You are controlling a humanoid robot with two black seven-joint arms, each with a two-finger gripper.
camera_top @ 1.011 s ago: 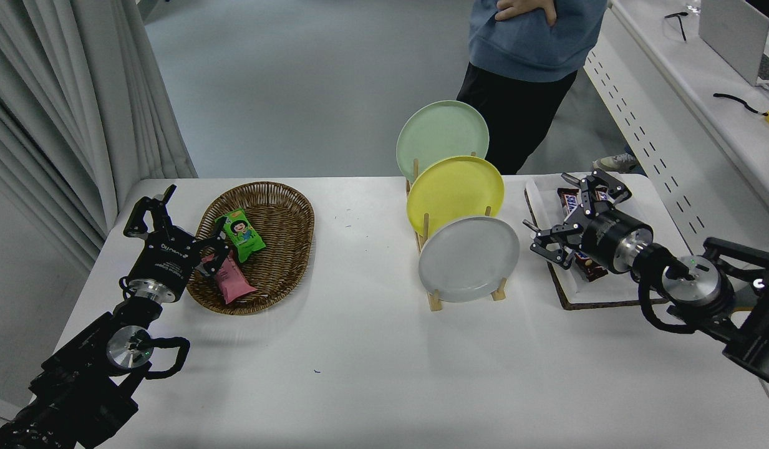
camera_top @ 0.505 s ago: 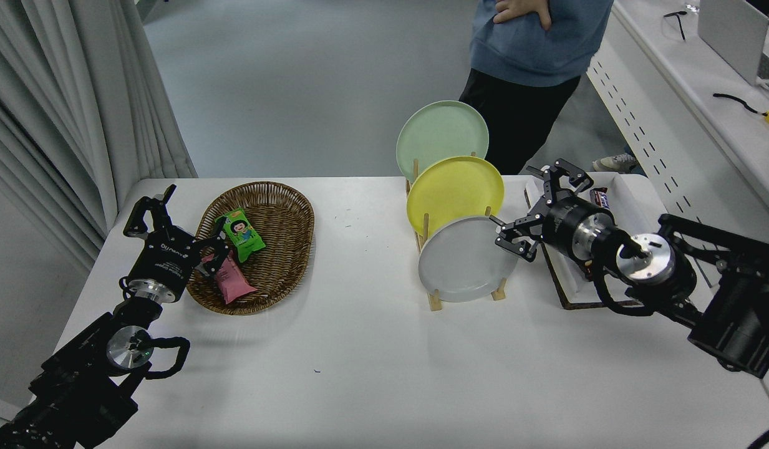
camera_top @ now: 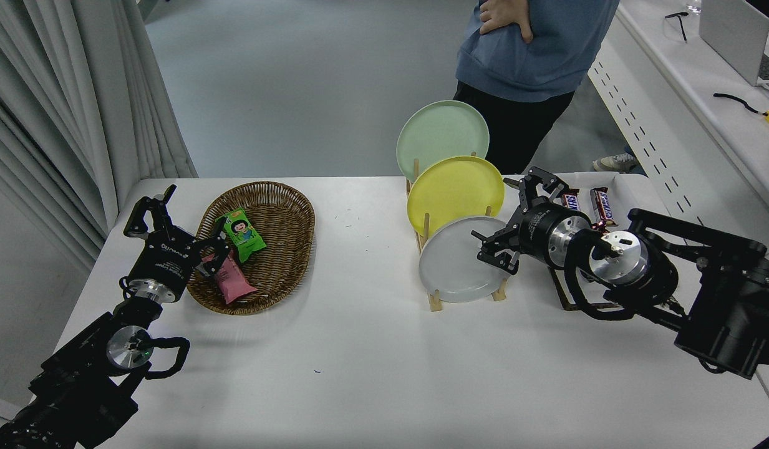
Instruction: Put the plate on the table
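Note:
The pale grey plate (camera_top: pixel 456 265) stands on edge in the front slot of a wooden rack (camera_top: pixel 435 302) on the white table (camera_top: pixel 359 355). A yellow plate (camera_top: pixel 454 190) and a mint green plate (camera_top: pixel 442 131) stand behind it. My right gripper (camera_top: pixel 507 215) is open at the grey plate's upper right rim. Its lower finger (camera_top: pixel 489 251) overlaps the plate's right side, and its upper finger is above and to the right. I cannot tell whether it touches the plate. My left gripper (camera_top: pixel 188 219) is parked open at the lower left, beside the basket.
A wicker basket (camera_top: pixel 278 199) with a green and a pink snack packet is on the left. A white tray (camera_top: pixel 621 181) with chocolate bars lies behind my right arm. A person (camera_top: pixel 534 56) stands at the far edge. A side desk with a laptop (camera_top: pixel 733 34) is at the right.
My right gripper has moved left from over the tray to the grey plate's right rim, staying open. The person shifted slightly. The left arm has not moved.

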